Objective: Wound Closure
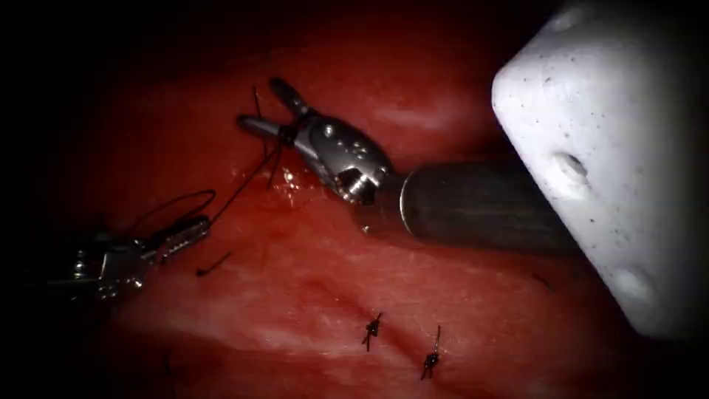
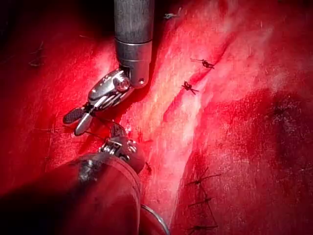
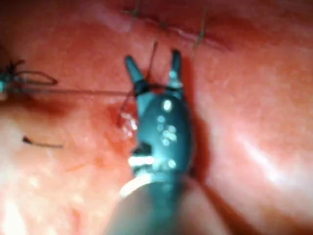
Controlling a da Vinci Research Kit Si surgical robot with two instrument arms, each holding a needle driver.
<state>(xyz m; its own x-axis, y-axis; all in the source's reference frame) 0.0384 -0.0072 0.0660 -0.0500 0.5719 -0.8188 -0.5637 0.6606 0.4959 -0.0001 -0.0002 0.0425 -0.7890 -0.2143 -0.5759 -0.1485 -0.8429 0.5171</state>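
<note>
Thread [image 1: 244, 181] runs taut from the left end effector [image 1: 193, 230] — apparently clamping it — through the right end effector's [image 1: 267, 106] wide-spread jaws; needle visible beside the left tool's shaft.

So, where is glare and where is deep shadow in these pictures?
Endoscope view: glare on wet red tissue beside the open silver right tool; the left tool, shut on black thread, lies in shadow. Left wrist view: glare on tissue.

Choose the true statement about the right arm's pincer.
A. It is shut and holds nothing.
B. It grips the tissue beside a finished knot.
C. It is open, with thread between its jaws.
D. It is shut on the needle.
C: the right arm's pincer stands spread in a V, with the dark thread running in at the base of its jaws.
</note>
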